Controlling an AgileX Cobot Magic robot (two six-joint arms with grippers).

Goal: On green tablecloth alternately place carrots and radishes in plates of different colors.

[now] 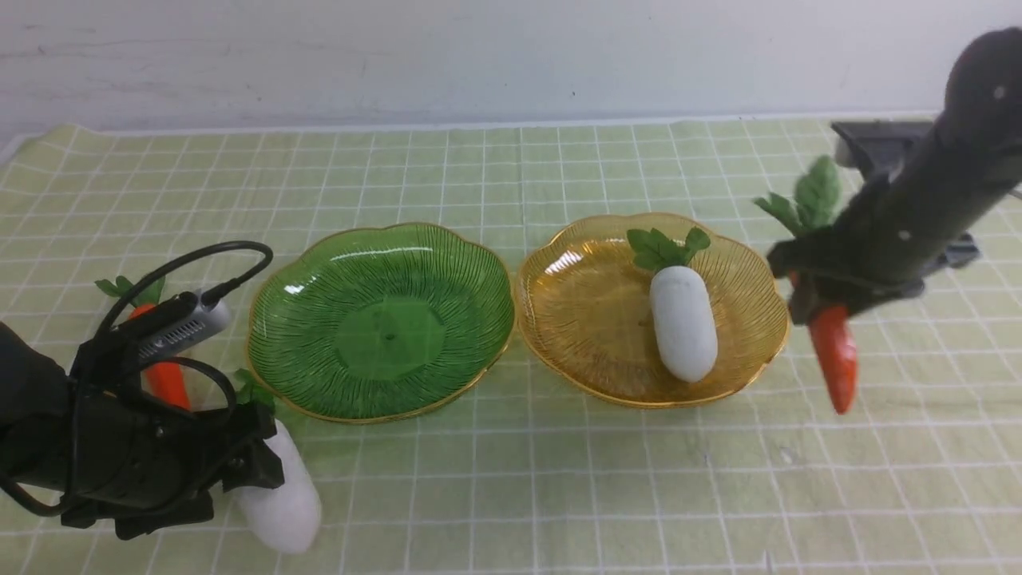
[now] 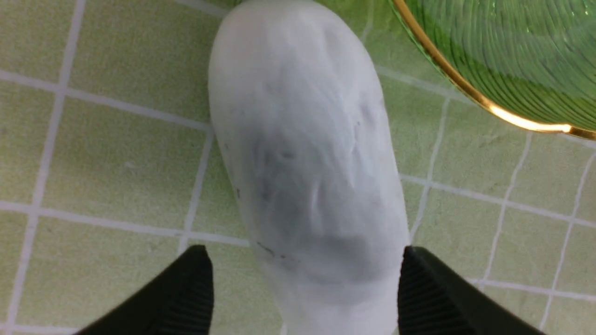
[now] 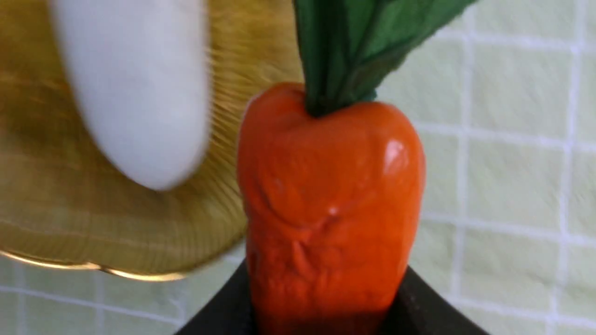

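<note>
On the green tablecloth (image 1: 559,479) the green plate (image 1: 383,319) lies empty beside the amber plate (image 1: 591,319), which holds one white radish (image 1: 683,323). My right gripper (image 1: 806,295) is shut on a carrot (image 1: 834,359) and holds it in the air, tip down, just right of the amber plate. In the right wrist view the carrot (image 3: 330,186) sits between the jaws. My left gripper (image 1: 255,455) is low over the second radish (image 1: 283,499), open, with its fingers either side of that radish (image 2: 302,163). A second carrot (image 1: 164,375) lies behind the left arm.
The green plate's gold rim (image 2: 465,88) is close to the left gripper's radish. A white wall runs along the cloth's far edge. A cable loops above the left wrist (image 1: 200,263).
</note>
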